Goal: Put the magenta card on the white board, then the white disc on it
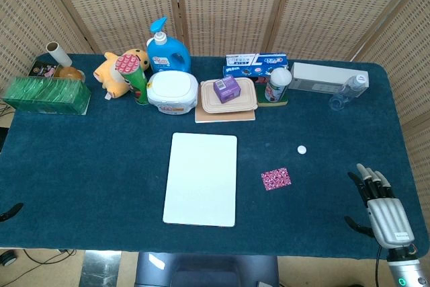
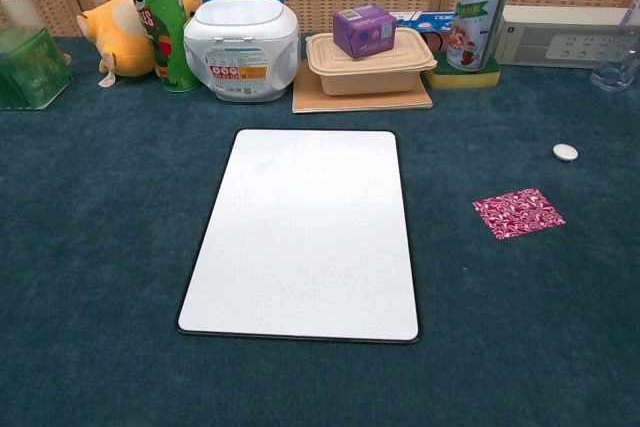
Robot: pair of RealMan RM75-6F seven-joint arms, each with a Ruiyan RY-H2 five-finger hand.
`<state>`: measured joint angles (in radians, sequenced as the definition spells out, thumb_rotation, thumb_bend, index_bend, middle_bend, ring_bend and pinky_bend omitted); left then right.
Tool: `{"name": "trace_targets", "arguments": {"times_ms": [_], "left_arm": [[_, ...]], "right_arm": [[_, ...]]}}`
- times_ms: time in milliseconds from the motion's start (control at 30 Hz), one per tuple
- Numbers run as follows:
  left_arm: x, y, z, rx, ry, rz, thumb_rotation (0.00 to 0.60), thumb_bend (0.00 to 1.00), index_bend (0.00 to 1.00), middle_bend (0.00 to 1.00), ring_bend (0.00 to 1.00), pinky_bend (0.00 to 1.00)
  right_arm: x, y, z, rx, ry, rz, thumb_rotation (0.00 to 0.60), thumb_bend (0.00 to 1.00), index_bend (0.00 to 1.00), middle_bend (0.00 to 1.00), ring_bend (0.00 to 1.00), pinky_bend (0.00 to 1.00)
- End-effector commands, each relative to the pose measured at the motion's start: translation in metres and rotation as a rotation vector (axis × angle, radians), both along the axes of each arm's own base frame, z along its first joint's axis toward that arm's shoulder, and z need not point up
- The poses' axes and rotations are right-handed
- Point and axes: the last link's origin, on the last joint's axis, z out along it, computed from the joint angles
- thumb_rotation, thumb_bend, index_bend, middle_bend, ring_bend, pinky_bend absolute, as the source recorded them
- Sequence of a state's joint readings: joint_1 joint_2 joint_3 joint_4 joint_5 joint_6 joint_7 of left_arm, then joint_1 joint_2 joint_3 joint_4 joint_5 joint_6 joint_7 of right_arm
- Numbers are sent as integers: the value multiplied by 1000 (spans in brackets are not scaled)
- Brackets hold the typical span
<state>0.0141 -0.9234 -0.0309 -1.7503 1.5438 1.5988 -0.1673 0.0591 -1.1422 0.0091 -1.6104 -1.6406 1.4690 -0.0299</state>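
- The board [image 1: 201, 179] lies flat and bare in the middle of the blue cloth [image 1: 87, 166], near the front edge, so it is free to receive the card.
- The card [image 1: 276, 179] lies flat on the cloth to the right of the board, apart from it and not yet moved.
- The disc [image 1: 302, 149] sits just beyond the card, further from the board, touching nothing.
- The right hand [image 1: 381, 206] hovers at the table's front right corner, fingers spread and holding nothing; being on the card's side, it is likely the one to fetch it.
- The left hand [image 1: 10, 212] shows only as a dark tip at the left edge; I cannot tell its state.
- Bottles, boxes and a plush toy [image 1: 119, 72] line the back, clear of the work.
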Motion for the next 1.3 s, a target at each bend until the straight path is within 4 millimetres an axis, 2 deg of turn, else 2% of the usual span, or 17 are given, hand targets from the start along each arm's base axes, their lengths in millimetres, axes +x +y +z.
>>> {"name": "trace_targets", "arguments": {"times_ms": [33, 267, 467, 600, 967, 1300], "left_arm": [[0, -1, 0, 5, 1, 0, 600, 102, 0, 0, 0, 0], [1, -6, 0, 11, -1, -9, 600, 102, 0, 0, 0, 0], [1, -6, 0, 9, 1, -13, 600, 102, 0, 0, 0, 0], [0, -5, 0, 11, 0, -6, 600, 103, 0, 0, 0, 0], [1, 3, -4, 11, 16, 23, 600, 102, 0, 0, 0, 0], [2, 6, -6, 9, 26, 38, 600, 102, 0, 0, 0, 0]], "right_arm": [[10, -15, -6, 55, -12, 35, 600, 254, 121, 10, 0, 21], [35, -45, -25, 196, -68, 99, 600, 257, 159, 19, 0, 21], [58, -84, -51, 333, -103, 119, 600, 253, 198, 23, 0, 23], [68, -103, -69, 390, -94, 116, 600, 254, 201, 27, 0, 26], [69, -131, -113, 481, -50, 73, 600, 261, 213, 29, 0, 35], [65, -143, -126, 496, -29, 79, 600, 262, 227, 31, 0, 41]]}}
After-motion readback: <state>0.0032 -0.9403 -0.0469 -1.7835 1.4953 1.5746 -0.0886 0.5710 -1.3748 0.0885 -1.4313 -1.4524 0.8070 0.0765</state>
